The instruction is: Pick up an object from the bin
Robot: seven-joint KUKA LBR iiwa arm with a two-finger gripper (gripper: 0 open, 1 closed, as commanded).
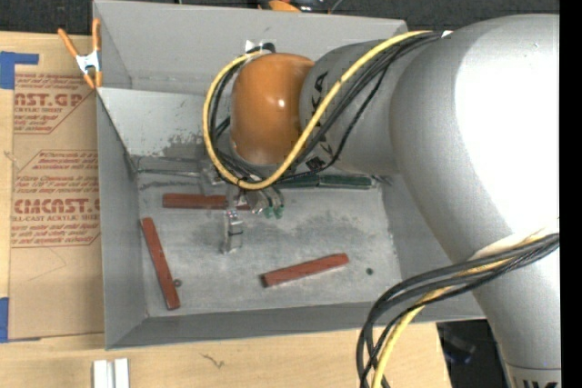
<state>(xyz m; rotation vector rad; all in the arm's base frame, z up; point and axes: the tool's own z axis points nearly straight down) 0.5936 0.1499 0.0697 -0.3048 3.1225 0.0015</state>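
My gripper hangs low over the middle of the bin floor, below the arm's wrist. A red-brown flat stick lies just to its left, with its right end hidden behind the gripper. A second red-brown stick lies on the floor in front and to the right, apart from the gripper. A third red-brown stick lies along the left wall, running toward the front corner. I see nothing held in the gripper.
A thin dark green strip lies at the back right, mostly under the arm. The large arm with its orange cover and yellow cables covers the bin's back and right. Bare floor lies between the three sticks.
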